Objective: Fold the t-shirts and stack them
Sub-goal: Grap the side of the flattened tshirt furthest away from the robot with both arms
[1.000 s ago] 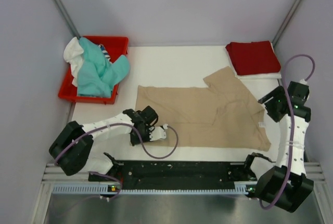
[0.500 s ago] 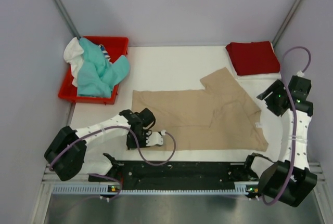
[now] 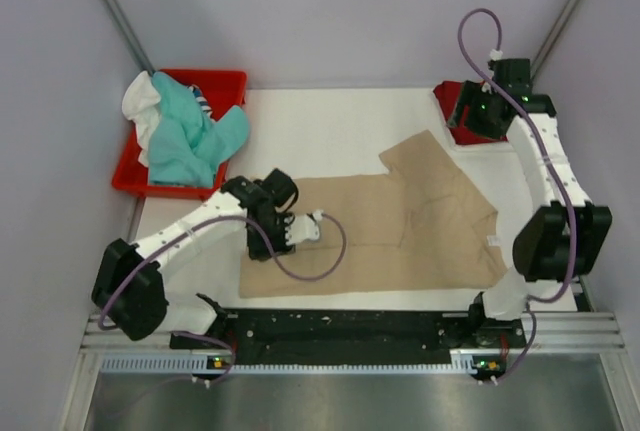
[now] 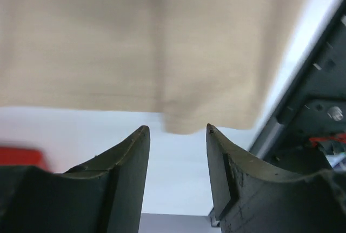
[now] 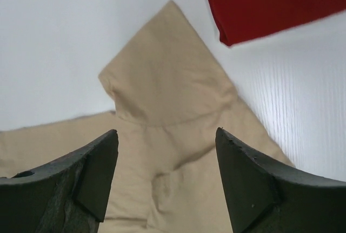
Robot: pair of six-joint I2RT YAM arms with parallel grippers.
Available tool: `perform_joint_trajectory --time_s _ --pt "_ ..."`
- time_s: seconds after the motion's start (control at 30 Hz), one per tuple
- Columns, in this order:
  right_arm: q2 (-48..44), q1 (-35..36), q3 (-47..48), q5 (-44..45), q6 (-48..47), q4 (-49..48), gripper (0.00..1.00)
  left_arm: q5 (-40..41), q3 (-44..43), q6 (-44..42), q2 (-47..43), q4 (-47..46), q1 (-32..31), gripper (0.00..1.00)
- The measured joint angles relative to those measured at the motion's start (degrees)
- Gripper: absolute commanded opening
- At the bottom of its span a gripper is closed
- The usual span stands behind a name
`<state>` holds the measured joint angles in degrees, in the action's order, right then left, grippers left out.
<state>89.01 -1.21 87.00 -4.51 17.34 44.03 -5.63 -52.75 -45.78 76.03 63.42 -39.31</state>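
Your left gripper (image 4: 177, 131) has its jaws partly apart with nothing between them, and your right gripper (image 5: 166, 134) stands wide and empty too, so neither has hold of any cloth. The likeliest slip is on the left. If you close from where it sits, the fingers may pinch air or catch only the very tip of the cloth. A pull would then drag and bunch the tan t-shirt (image 3: 400, 226) instead of lifting a clean edge. On the right, a descent that drifts toward the far corner could snag the folded dark red t-shirt (image 5: 270, 0) and upset it. Taking only the sleeve's point would probably leave the creased cloth beneath it rumpled. In the left wrist view, a corner of the tan hem lies just beyond the fingertips, roughly in line with the gap but not inside it. In the right wrist view, the upturned tan sleeve is centred ahead of the jaws, with the dark red one near, off to the upper right. Farther out, the tan shirt lies spread on the white table (image 3: 340, 126), close beside the red tray (image 3: 135, 183) with the teal t-shirt (image 3: 185, 141) and the white t-shirt (image 3: 140, 101) heaped in it.
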Motion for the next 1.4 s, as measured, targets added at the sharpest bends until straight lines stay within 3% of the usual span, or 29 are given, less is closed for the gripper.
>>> perform_joint_trajectory --time_s 0.13,0.23,0.37,0.6,0.8,0.9,1.03,1.4 --pt "15.39 0.85 13.07 -0.35 -2.75 0.28 0.50 -1.11 -17.00 2.73 9.16 -0.59 9.51 0.45" --pt "27.85 1.07 24.00 -0.44 -4.04 2.01 0.51 -2.05 -34.18 8.11 22.29 -1.44 17.07 0.43" --pt "41.46 1.92 36.35 1.01 -6.21 3.58 0.56 -2.93 -45.97 15.50 34.82 -4.17 23.54 0.47" --pt "53.40 5.75 47.15 4.46 -11.54 4.42 0.62 -0.52 -47.28 23.76 43.21 -7.50 29.97 0.48" --pt "57.24 7.50 48.06 8.33 -14.32 5.38 0.58 0.00 -46.36 25.79 45.51 -10.16 30.88 0.47" --pt "57.51 7.54 48.13 7.21 -14.78 5.49 0.40 0.15 -45.18 26.01 45.53 -10.64 31.10 0.47" --pt "57.68 7.72 48.39 6.60 -15.74 5.49 0.00 -0.31 -44.74 25.97 46.01 -10.93 31.91 0.47" --pt "56.30 7.98 46.99 -1.70 -16.68 7.21 0.00 -2.60 -42.82 22.45 46.40 -11.17 32.63 0.45"
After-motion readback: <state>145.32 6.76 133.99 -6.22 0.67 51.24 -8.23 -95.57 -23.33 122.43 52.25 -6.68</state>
